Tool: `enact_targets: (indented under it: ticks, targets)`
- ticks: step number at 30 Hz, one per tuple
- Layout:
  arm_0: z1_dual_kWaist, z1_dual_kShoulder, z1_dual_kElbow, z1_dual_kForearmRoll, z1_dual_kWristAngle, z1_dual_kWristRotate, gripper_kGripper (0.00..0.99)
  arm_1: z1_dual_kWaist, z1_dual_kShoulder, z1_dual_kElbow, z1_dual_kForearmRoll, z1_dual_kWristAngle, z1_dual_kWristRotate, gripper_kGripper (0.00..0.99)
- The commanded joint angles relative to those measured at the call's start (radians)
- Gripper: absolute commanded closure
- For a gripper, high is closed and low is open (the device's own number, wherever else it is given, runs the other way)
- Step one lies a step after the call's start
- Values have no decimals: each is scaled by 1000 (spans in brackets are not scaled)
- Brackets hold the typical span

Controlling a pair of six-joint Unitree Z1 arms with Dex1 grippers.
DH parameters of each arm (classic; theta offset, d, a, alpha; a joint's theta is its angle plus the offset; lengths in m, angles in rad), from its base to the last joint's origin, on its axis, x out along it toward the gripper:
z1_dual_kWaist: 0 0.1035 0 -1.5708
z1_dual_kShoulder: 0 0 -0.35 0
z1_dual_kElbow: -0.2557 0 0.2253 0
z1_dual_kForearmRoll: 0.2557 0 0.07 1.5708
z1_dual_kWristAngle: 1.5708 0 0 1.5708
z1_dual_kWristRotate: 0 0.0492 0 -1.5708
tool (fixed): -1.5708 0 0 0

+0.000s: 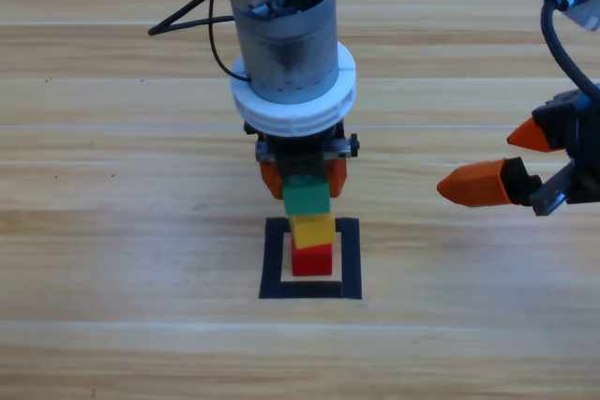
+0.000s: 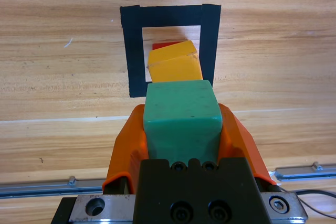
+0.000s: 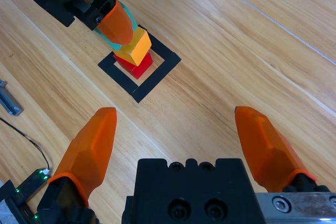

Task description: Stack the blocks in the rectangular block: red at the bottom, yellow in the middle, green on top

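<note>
Between the orange jaws of the left gripper (image 1: 302,178) sits the green cube (image 1: 307,198), clamped on both flanks and resting on or just above the yellow cube (image 1: 312,229), which stands on the red cube (image 1: 312,259) inside the rectangular block (image 1: 278,259) of black tape directly below the fingertips. Whether green already bears on yellow cannot be told. In the left wrist view the yellow cube looks twisted a little against the green one, so the release, in my judgement, wants to be slow and even: both jaws parting together, then a straight lift, with no sideways drag that could tip the column. The left arm drops nearly vertical from the top edge, wrist straight over the stack. Well off to the stack's right, the right gripper (image 1: 514,158) waits above bare table (image 1: 112,325), jaws spread wide and holding nothing, tips pointing back toward the tower.
</note>
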Motion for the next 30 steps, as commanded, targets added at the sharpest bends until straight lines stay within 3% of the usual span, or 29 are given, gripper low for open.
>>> enact_targets:
  ticks: [1,30]
  targets:
    - [-18,54,-12,7,10,9,867,-4,39,22,-19,9,2,4]
    - [-18,85,-29,7,24,18,867,0,44,21,-19,12,2,4]
